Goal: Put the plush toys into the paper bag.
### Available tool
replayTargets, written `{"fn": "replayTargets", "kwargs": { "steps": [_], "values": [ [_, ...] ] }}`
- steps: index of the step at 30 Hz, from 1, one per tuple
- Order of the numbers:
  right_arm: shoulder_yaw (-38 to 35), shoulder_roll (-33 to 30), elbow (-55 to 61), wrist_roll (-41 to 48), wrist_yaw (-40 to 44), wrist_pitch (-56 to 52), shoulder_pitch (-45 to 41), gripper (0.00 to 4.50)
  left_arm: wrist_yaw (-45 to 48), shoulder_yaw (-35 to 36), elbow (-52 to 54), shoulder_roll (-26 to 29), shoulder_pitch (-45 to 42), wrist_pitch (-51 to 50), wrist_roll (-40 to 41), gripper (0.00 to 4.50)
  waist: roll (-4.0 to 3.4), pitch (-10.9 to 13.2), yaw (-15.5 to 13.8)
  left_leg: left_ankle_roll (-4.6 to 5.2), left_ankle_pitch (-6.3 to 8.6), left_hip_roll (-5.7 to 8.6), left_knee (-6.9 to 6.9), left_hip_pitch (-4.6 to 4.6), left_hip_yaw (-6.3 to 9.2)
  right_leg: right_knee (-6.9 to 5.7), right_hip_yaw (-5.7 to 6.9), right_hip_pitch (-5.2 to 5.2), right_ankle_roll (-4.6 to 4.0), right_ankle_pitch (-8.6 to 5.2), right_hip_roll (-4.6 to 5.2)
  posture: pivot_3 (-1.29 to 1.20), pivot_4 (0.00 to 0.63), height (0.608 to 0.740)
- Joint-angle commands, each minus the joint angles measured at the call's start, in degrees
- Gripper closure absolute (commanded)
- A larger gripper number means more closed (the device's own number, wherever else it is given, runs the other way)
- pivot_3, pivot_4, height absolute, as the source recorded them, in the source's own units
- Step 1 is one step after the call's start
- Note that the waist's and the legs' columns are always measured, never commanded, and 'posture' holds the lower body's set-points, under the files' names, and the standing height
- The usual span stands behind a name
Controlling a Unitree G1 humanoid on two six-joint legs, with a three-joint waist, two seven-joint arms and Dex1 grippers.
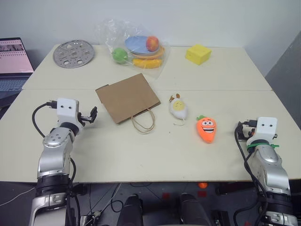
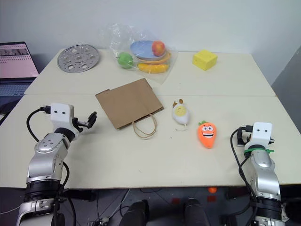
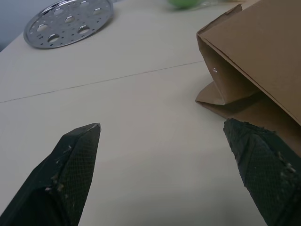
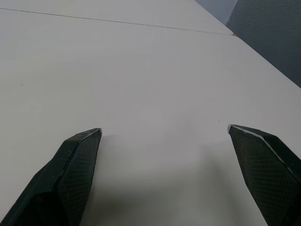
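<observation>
From the head views, the paper bag (image 1: 127, 97) is seen flat on the counter (image 1: 117, 155), the chick (image 1: 178, 108) and carrot (image 1: 206, 129) beside it. By the left wrist view, the left claw (image 3: 162, 141) is spread wide, empty; the bag's mouth should be lifted first. By the right wrist view, the right claw (image 4: 164, 134) is likewise wide over bare counter.

Both arms are showing silver-grey metal casings with rounded joint housings. Each wrist is carrying a white boxy module with two small dark dots on its face. Black cables are looping out beside each white module and running down along the forearms. A green tie is wrapping the right wrist just below its module. The left tool (image 3: 162, 127) and right tool (image 4: 164, 129) are showing black, tapered fingers with a fine cross-hatched texture.
</observation>
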State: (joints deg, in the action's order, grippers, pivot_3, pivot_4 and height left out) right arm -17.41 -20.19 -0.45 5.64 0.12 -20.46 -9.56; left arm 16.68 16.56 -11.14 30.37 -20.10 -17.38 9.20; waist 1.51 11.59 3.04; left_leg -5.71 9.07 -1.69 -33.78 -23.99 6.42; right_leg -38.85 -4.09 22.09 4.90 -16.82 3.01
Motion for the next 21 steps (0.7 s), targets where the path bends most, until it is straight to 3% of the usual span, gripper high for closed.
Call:
{"fn": "replayTargets", "kwargs": {
  "steps": [1,21],
  "values": [
    [-1.04,-0.89,0.70,-0.37,0.05,1.03,-0.60,0.00,0.04,1.37,2.96,1.34,-0.01,-0.07,0.41,0.02,0.00,0.00,0.00,0.00,0.00,0.00,0.00,0.00,0.00,0.00,0.00,0.00,0.00,0.00,0.00,0.00,0.150,0.740],
    [-1.03,-1.71,1.65,-0.39,0.69,0.81,-0.41,0.00,1.64,2.67,3.68,1.04,1.19,0.07,2.90,0.02,0.00,0.00,0.00,0.00,0.00,0.00,0.00,0.00,0.00,0.00,0.00,0.00,0.00,0.00,0.00,0.00,0.150,0.740]
  ]
}}
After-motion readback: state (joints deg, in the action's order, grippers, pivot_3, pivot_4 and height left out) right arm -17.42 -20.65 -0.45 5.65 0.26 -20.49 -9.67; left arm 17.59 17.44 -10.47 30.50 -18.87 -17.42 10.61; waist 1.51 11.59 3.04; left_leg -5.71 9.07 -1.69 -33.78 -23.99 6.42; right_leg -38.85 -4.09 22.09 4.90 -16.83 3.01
